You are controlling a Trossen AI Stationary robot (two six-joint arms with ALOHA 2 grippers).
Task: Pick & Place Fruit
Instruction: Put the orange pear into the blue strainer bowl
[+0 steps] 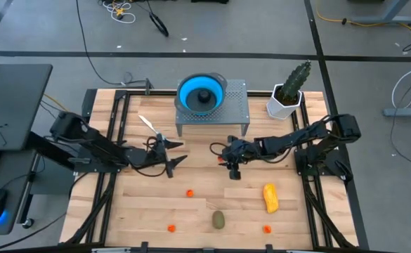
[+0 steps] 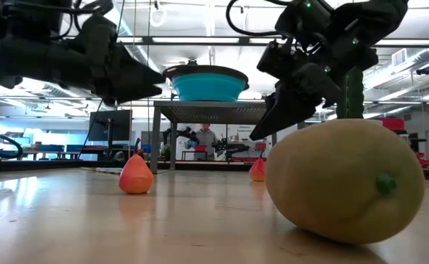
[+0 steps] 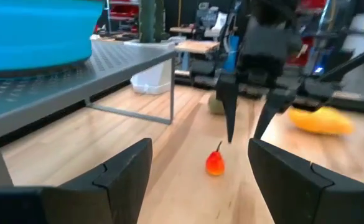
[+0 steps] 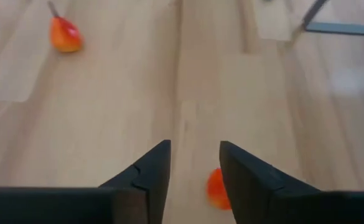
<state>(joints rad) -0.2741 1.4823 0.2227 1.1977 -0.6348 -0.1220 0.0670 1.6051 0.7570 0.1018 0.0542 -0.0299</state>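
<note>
My right gripper [image 1: 227, 160] is open and points down at mid-table. A tiny orange-red ball [image 1: 220, 159] lies on the wood beside its fingertips, half hidden behind one finger in the right wrist view [image 4: 215, 186]. My left gripper [image 1: 173, 153] is open and empty, level, facing that ball [image 3: 214, 163]. Three more orange-red balls [image 1: 190, 192] [image 1: 171, 228] [image 1: 267, 228], an olive-brown oval [image 1: 219, 220] and the yellow-orange oblong [image 1: 270, 197] lie on the near half of the table. A dark purple ball [image 1: 204, 97] sits in the blue bowl [image 1: 188, 95].
The blue bowl stands on a grey perforated metal stand [image 1: 237, 105] at the far middle. A green cactus in a white pot [image 1: 289, 95] stands at the far right. A slim white stick tool [image 1: 149, 125] lies left of the stand.
</note>
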